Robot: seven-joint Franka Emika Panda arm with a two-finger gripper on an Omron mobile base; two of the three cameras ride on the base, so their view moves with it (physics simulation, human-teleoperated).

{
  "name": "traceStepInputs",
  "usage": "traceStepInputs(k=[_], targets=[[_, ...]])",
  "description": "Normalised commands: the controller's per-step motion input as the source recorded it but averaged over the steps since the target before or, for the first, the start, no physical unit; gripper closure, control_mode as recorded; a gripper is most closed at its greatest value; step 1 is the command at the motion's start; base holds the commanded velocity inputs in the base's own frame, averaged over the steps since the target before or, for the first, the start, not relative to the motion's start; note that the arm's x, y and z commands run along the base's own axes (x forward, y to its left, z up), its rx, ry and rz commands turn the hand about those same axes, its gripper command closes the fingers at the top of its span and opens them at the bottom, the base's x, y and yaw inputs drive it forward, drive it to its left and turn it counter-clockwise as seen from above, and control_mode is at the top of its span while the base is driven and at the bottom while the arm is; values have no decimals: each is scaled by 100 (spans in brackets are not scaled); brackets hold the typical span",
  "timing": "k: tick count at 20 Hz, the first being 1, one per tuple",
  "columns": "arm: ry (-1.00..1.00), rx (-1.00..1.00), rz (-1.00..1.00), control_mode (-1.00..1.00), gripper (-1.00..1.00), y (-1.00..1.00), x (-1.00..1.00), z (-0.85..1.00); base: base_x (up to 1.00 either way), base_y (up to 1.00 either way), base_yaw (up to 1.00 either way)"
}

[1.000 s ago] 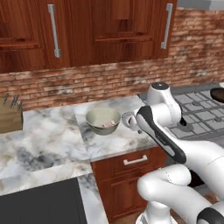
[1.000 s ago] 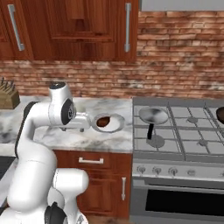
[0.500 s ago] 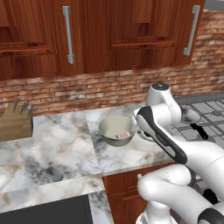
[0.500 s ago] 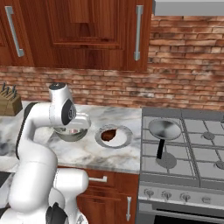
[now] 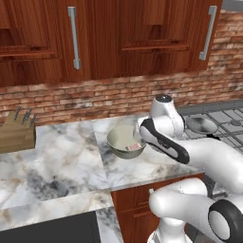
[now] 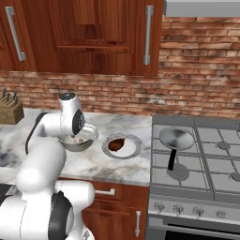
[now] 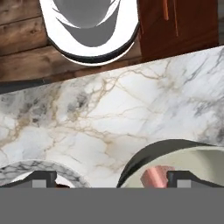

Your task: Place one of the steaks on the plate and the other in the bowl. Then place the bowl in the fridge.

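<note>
Far left on the marble counter (image 5: 57, 156), knife block (image 5: 18, 131), well apart from the work. Next, cream bowl (image 6: 76, 142) with the pink steak (image 7: 154, 177) inside; just right of it, grey-rimmed plate (image 6: 123, 146) carrying the dark steak (image 6: 117, 144); further right, steel pan (image 6: 176, 139) on the stove. Gripper (image 7: 111, 179) wide open, holding nothing, poised over the bowl's near rim: bowl off to the right tip's side, plate by the left tip. Probably a rim pinch next, for the fridge trip. Against a second ago, base now still, only the arm shifting; bowl and plate unmoved on the counter
</note>
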Motion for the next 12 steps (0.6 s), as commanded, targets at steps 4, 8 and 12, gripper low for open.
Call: traceStepInputs(k=[4,8,12], targets=[[31,5,0,-100,-100,-21,69,8,0,0,0],[1,0,0,-100,-100,0,43,0,0,0,0],[0,0,1,-100,-100,0,64,-10,0,0,0]])
